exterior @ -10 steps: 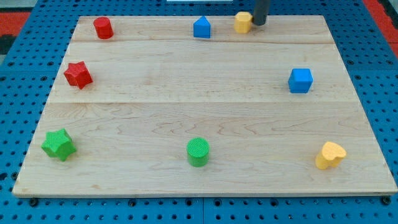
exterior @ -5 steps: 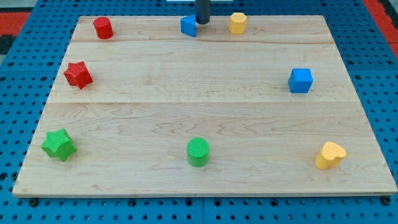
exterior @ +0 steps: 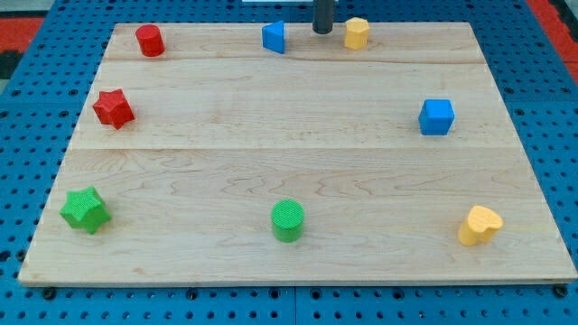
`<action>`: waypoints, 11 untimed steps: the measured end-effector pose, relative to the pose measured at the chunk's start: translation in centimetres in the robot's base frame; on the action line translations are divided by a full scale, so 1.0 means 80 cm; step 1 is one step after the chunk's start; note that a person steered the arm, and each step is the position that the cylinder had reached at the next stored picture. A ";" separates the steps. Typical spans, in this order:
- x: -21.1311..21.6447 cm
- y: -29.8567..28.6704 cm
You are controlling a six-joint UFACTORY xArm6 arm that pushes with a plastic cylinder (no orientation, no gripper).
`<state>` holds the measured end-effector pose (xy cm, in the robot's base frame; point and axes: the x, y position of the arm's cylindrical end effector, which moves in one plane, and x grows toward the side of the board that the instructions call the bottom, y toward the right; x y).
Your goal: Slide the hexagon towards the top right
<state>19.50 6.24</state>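
The yellow hexagon block (exterior: 357, 32) sits near the view's top edge of the wooden board (exterior: 298, 153), a little right of centre. My tip (exterior: 321, 31) is down on the board just left of the hexagon, with a small gap between them. A blue triangular block (exterior: 274, 37) lies to the left of my tip, farther from it than the hexagon.
A red cylinder (exterior: 149, 41) is at the top left, a red star (exterior: 113, 107) below it, a green star (exterior: 86, 209) at the bottom left, a green cylinder (exterior: 288, 220) at bottom centre, a yellow heart-like block (exterior: 479, 225) at bottom right, and a blue cube (exterior: 436, 116) at the right.
My tip swept left from the hexagon's right side, pushed the blue block left, then came back right. The hexagon first slid slightly left, then slightly right.
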 end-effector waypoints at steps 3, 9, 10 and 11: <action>0.031 0.065; 0.074 0.111; 0.091 0.106; 0.116 0.095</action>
